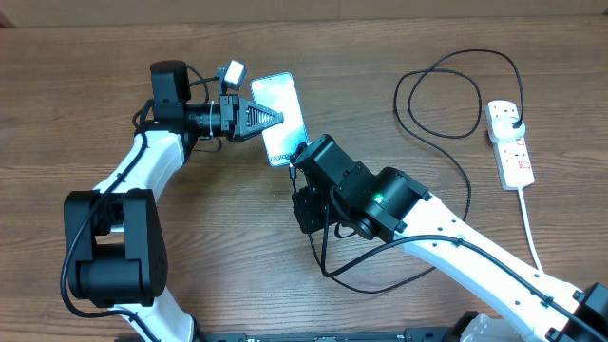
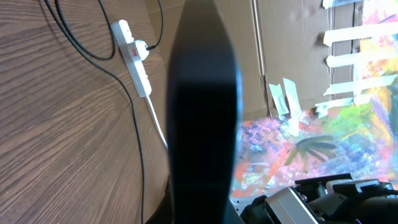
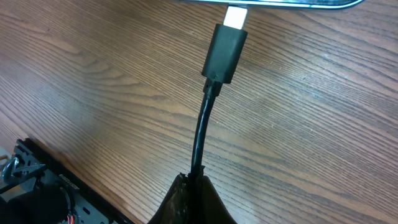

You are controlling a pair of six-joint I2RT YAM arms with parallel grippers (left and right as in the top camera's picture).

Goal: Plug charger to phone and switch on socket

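Phone [image 1: 281, 118]: held above table, upper centre, screen lit, tilted; left gripper [image 1: 269, 118] on its left edge, fingers look clamped on it, holding it steady. Left wrist view shows a dark edge-on slab [image 2: 204, 118] filling the middle, likely the phone.
Charger cable [image 1: 446, 142]: black, loops from plug in power strip [image 1: 510, 142] at far right, runs back under right arm.
Connector [image 3: 225, 48]: right wrist view, metal tip just at the phone's bottom edge [image 3: 280, 4], touching or nearly; cannot tell if seated.
Right gripper [image 3: 194, 198]: pinched shut on cable a short way behind connector, not on the connector body.
Stage: insertion underway or about to start, judging by tip position; switch not yet reached.
Switches [image 1: 519, 163]: red marks on strip, state unreadable.
Risk 1: cable bends between grip and connector, so a push could buckle it and tip misses port.
Risk 2: phone slides or pivots if left hold is weak.
Risk 3: tip off-angle, jams against edge.
Risk 4: slack loop snags right arm when it goes to the strip.
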